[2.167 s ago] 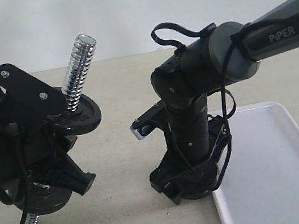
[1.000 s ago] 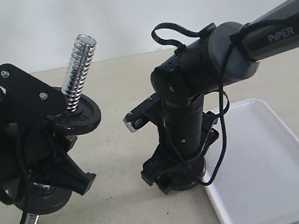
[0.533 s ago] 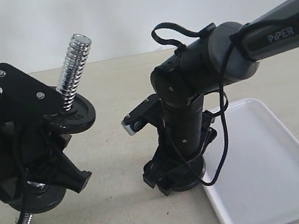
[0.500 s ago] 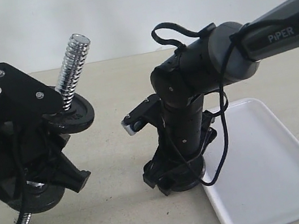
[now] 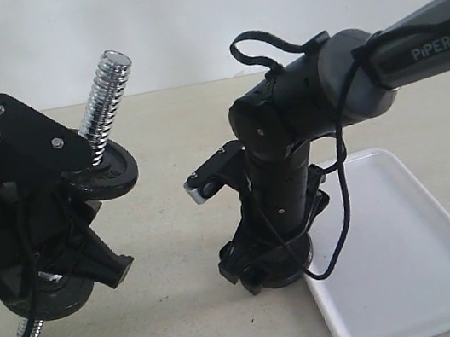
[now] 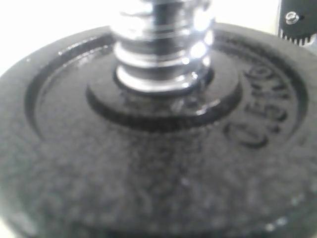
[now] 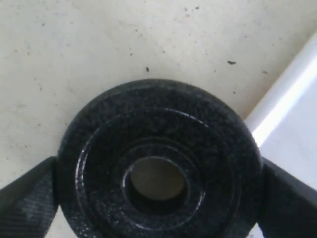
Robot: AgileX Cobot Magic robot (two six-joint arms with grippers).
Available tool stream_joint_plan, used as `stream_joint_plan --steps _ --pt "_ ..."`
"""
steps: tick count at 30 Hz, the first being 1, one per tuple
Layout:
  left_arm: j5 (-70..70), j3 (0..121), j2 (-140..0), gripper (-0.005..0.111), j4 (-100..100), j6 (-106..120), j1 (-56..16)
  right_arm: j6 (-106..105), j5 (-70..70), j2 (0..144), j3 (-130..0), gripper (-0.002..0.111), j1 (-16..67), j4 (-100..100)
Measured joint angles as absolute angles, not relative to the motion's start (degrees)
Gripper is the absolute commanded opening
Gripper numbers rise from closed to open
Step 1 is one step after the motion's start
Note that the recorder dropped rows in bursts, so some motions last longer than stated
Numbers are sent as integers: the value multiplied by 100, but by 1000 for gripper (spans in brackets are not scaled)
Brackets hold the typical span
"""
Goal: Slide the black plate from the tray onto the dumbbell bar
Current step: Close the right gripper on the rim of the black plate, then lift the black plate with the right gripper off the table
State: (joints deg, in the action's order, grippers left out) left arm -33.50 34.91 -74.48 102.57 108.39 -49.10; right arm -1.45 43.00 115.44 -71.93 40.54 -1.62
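Since the earlier frame, the left arm has barely moved the dumbbell bar (image 5: 106, 102), and its threaded upper tip stands about as far from the right gripper (image 5: 269, 267) as before. The right arm has barely shifted.

Right arm: the forearm enters from the upper right. The wrist is bent steeply, so the gripper points straight down at the table (image 5: 190, 321). Its fingers (image 7: 27, 198) stand wide, one against each side of the rim, and clamp the black plate (image 7: 163, 106) level between them. Bare table shows through the plate's central hole. The tray (image 5: 416, 275) lies just beside the fingers, its rim passing close to one of them. Whether the plate touches the table cannot be told.

Left arm: the left gripper (image 5: 67, 234) holds the bar clear of the table, tilted, with the upper end leaning toward the right arm. Its fingers are mostly hidden behind the camera bracket (image 5: 25, 137). The grip falls between two black discs: the upper disc (image 5: 109, 172) sits above the fingers and the lower disc (image 5: 53, 301) below them. The threaded chrome passes through the upper disc's centre.
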Motion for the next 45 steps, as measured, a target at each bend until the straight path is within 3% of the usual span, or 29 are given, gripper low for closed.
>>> stream_joint_plan --steps 45 --pt "-3405 3491 -7448 4 10257 10927 -4910 -534 4923 9870 -7184 0 4054 -1256"
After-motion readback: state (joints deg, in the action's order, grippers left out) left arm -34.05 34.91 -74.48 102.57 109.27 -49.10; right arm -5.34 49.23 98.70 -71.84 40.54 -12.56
